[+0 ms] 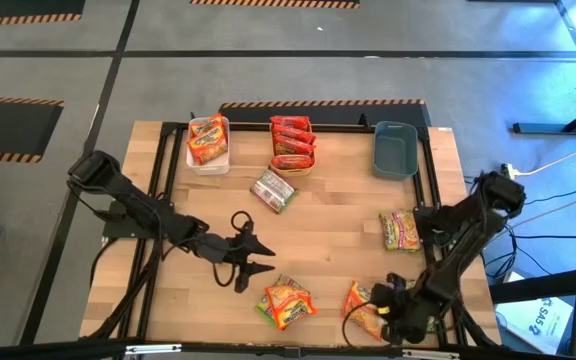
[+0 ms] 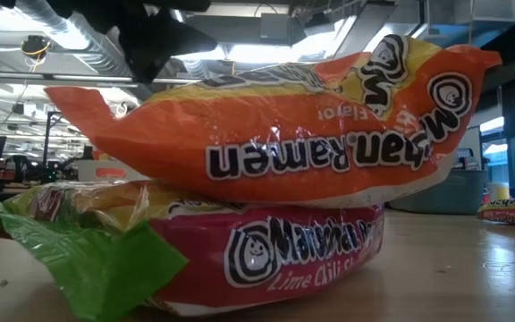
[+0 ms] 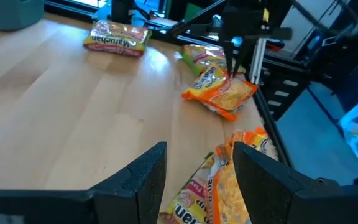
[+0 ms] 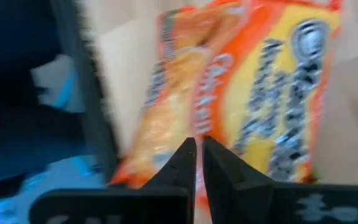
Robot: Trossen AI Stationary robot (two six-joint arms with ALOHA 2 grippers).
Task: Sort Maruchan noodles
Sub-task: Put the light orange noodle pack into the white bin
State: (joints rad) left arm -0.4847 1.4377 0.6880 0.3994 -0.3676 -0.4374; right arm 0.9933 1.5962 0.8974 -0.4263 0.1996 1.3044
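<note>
My left gripper point(image 1: 268, 260) point(image 3: 197, 155) stands open just left of a small pile of Maruchan noodles point(image 1: 286, 303) near the front edge. There an orange packet point(image 2: 275, 134) lies upside down on a pink one point(image 2: 275, 255). My right gripper point(image 1: 388, 300) point(image 4: 197, 144) is shut at another orange packet point(image 1: 361, 306) point(image 3: 219, 93) by the front right. A green-yellow packet point(image 1: 400, 230) and a silvery one point(image 1: 273, 190) lie flat on the table. My right gripper comes at the orange packet from above, slanting down, with its shut fingers point(image 3: 234, 62) at the packet's right-hand edge point(image 4: 185, 134). It seems to pinch that edge between the two fingers. The fingers themselves hide the place of contact. The packet's other end hangs above the table.
At the far edge stand a white bin point(image 1: 208, 160) with orange packets, an orange bin point(image 1: 293, 165) with red packets, and a grey-blue bin point(image 1: 395, 148). A black frame point(image 1: 428, 200) runs along the table's sides. Bare wood point(image 1: 338, 230) lies in the middle.
</note>
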